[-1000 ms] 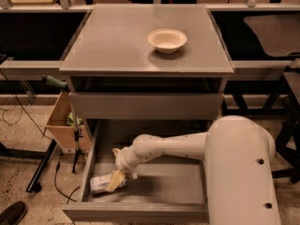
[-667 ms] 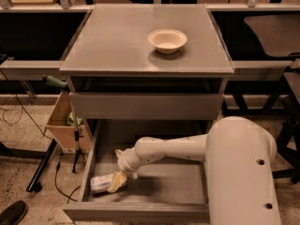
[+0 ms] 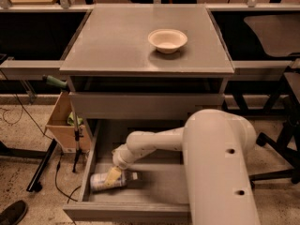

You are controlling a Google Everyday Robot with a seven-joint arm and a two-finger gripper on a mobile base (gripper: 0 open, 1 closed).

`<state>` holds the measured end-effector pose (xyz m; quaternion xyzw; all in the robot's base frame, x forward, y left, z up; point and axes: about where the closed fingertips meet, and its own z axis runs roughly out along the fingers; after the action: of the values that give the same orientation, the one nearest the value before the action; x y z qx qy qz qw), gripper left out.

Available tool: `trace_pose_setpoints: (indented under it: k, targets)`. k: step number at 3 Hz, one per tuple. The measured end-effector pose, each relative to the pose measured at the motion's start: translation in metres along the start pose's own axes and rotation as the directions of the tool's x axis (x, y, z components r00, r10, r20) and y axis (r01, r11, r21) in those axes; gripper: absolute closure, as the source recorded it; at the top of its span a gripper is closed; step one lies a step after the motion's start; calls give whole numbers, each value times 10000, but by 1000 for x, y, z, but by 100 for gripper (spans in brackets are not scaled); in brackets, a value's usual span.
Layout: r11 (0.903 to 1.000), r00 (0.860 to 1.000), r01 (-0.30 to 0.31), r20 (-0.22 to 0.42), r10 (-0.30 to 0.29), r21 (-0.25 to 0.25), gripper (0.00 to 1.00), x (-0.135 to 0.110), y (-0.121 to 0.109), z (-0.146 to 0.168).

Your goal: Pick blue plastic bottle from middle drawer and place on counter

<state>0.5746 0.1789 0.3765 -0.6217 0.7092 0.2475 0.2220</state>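
Note:
The blue plastic bottle (image 3: 102, 182) lies on its side at the front left of the open middle drawer (image 3: 126, 212), its cap end pointing right. My gripper (image 3: 113, 176) reaches down into the drawer from the right and sits right on top of the bottle, touching it. The white arm (image 3: 154, 142) crosses the drawer and hides part of its floor. The counter (image 3: 126, 46) is the grey top of the cabinet above.
A white paper bowl (image 3: 167, 40) stands on the counter just right of the middle. A closed drawer front (image 3: 145, 104) is above the open drawer. A cardboard box (image 3: 63, 123) and a stand with cables are on the floor to the left. Dark tables flank the cabinet.
The gripper has stayed over the bottle, shifting only slightly. The bottle lies in the same spot.

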Motion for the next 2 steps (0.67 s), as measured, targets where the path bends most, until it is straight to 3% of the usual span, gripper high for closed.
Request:
trace_pose_setpoints:
  k: [1,2]
  targets:
    - [9992,9992,395,39,-395,33,37,-17,-10,4]
    - [9993,9993,180,-332,-191,-331,61,-4,-5,6]
